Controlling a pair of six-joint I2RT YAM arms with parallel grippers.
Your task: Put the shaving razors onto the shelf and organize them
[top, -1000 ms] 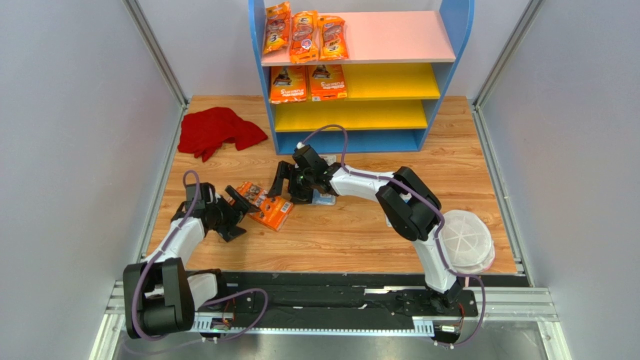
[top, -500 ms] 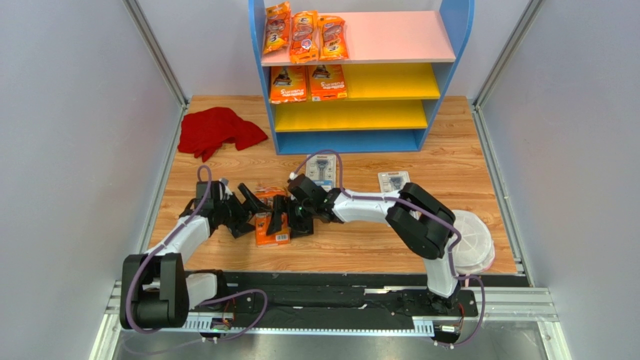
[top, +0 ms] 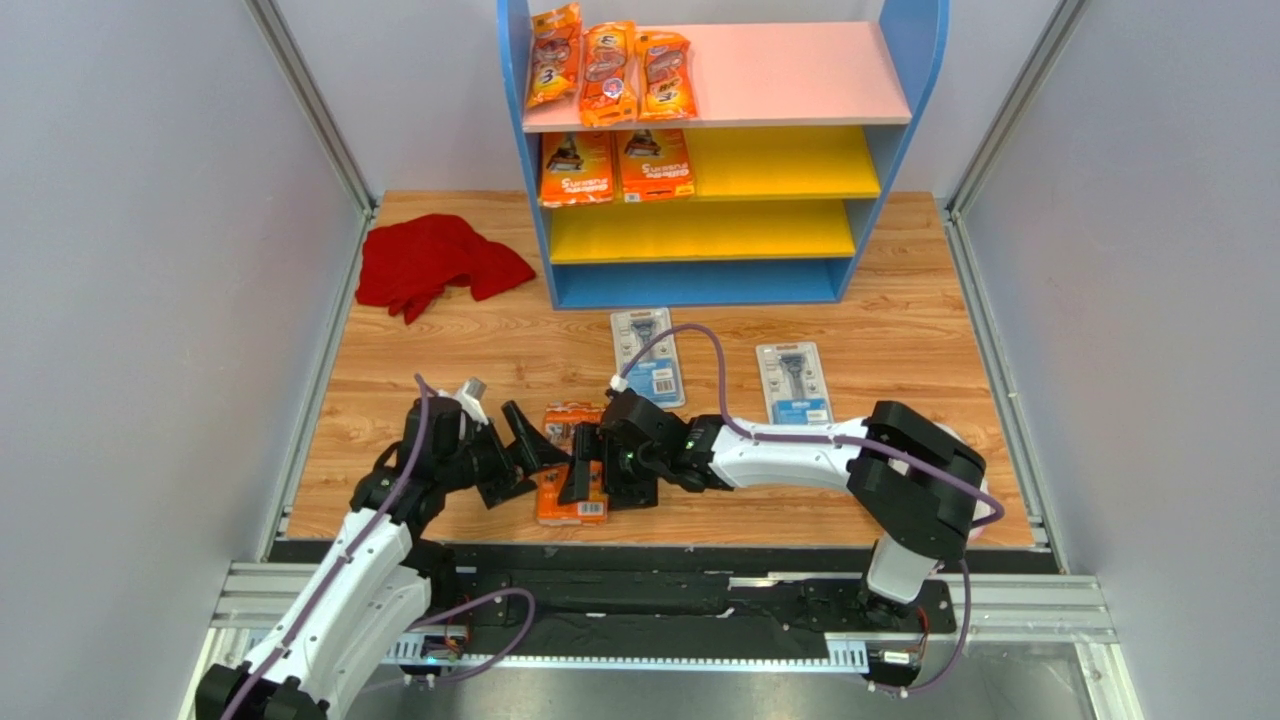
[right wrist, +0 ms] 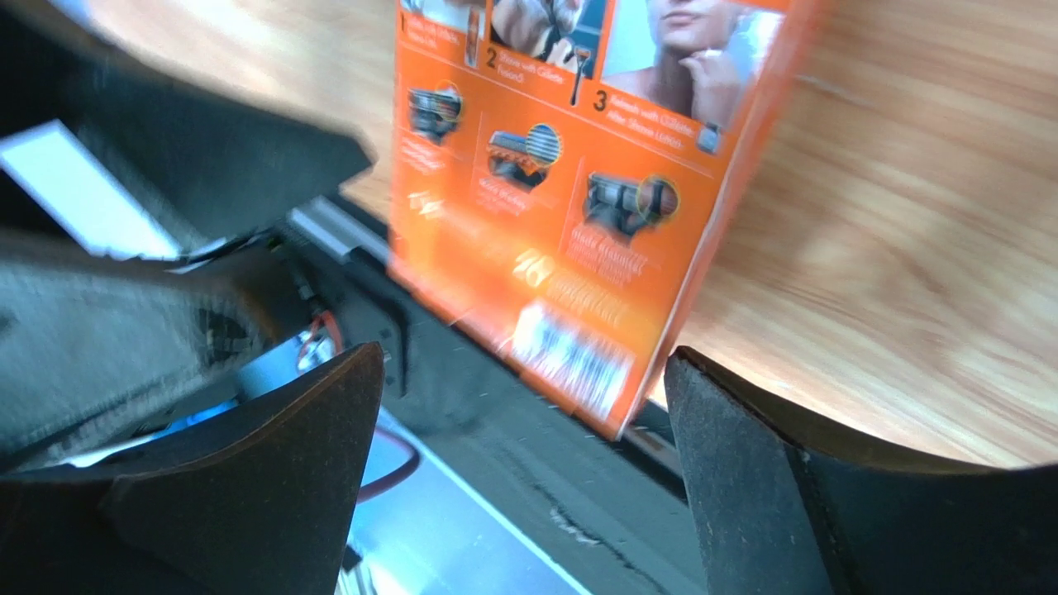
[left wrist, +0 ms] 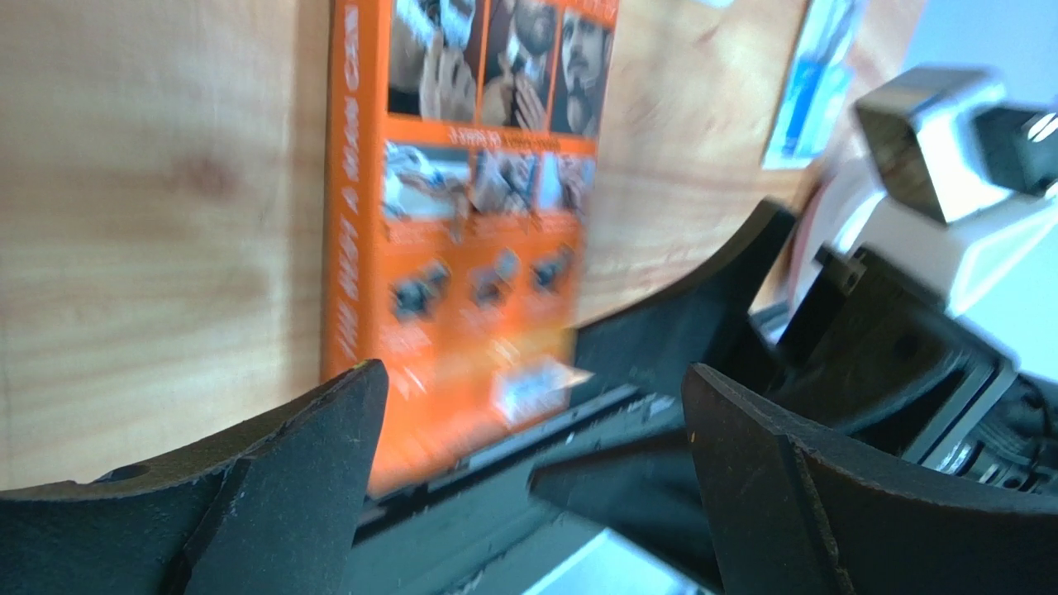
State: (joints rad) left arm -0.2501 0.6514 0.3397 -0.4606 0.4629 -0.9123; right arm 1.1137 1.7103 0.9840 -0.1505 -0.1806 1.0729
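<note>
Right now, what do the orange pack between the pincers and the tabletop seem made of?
Orange pack: probably printed cardboard, smooth with a slight sheen; straight stiff edges and printed photos. Tabletop: wood or wood-look laminate, matte; grain lines and a knot show.

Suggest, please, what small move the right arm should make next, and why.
Probably close the right pincer on the orange pack: it lies flat with its near end just short of the edge of the table, between that pincer's open fingers; the left pincer is open too.
</note>
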